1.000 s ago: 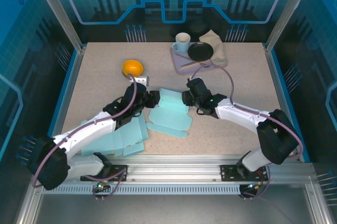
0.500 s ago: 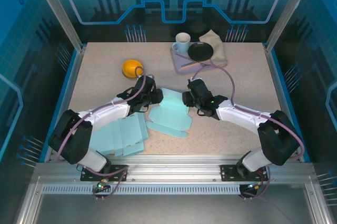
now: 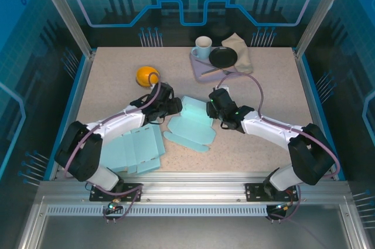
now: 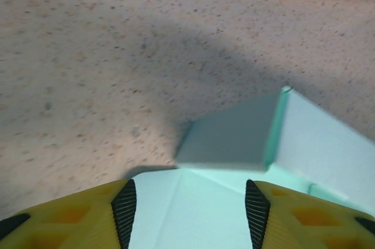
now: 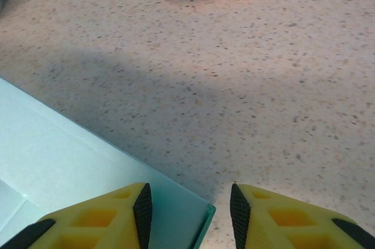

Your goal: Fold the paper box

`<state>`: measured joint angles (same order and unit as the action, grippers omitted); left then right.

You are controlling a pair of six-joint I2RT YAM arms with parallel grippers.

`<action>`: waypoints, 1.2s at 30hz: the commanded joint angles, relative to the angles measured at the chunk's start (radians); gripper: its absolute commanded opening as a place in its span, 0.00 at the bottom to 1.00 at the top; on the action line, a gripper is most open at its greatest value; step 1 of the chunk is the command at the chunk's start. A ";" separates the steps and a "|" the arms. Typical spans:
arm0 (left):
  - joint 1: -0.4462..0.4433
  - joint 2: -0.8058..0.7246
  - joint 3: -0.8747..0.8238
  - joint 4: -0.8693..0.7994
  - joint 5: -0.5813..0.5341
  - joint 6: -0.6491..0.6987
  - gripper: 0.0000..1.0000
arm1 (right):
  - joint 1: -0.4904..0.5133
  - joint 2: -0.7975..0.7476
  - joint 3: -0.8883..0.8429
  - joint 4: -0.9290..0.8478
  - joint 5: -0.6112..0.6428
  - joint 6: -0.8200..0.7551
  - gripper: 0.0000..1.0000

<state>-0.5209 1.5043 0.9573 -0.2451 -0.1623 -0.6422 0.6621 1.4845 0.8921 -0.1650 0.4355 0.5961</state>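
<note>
Mid-fold: your left pincer (image 4: pixel 188 202) and right pincer (image 5: pixel 187 202) stand open at opposite edges of the paper box (image 3: pixel 193 126); next, probably pinch a wall upright.

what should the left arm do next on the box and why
Probably close the left gripper on the paper box edge: its jaws stand apart with the sheet showing between them, one flap stands raised just ahead, and the right gripper, jaws open, straddles the opposite corner.
</note>
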 commanded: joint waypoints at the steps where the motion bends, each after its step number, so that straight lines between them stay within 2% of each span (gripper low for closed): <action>1: 0.010 -0.112 0.037 -0.206 -0.024 -0.031 0.56 | -0.011 0.027 -0.004 -0.202 0.081 0.066 0.42; 5: 0.009 -0.209 -0.059 -0.229 0.074 -0.089 0.56 | -0.064 0.044 0.023 -0.243 0.077 0.120 0.42; 9: -0.035 -0.311 -0.188 -0.169 0.138 -0.182 0.59 | -0.104 0.039 0.016 -0.222 0.037 0.140 0.42; 12: -0.078 -0.354 -0.255 -0.084 0.162 -0.277 0.69 | -0.108 0.028 0.009 -0.208 0.031 0.140 0.42; 17: -0.109 -0.380 -0.275 0.024 0.140 -0.358 0.73 | -0.105 0.007 -0.003 -0.197 0.023 0.147 0.42; 22: -0.128 -0.361 -0.203 0.016 0.083 -0.307 0.74 | -0.095 -0.007 -0.040 -0.186 -0.020 0.186 0.42; 28: -0.141 -0.337 -0.176 -0.005 0.072 -0.274 0.71 | -0.111 -0.028 -0.084 -0.170 -0.060 0.200 0.42; 31: -0.174 -0.337 -0.174 0.002 0.069 -0.229 0.69 | -0.156 -0.082 -0.072 -0.174 -0.092 0.120 0.42; 36: -0.282 -0.332 -0.134 0.011 -0.001 -0.113 0.68 | -0.226 -0.134 0.052 -0.258 -0.098 -0.109 0.45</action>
<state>-0.7582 1.1664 0.7666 -0.2466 -0.1051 -0.8539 0.4644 1.3922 0.8616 -0.3779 0.3466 0.6308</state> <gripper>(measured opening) 0.685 0.447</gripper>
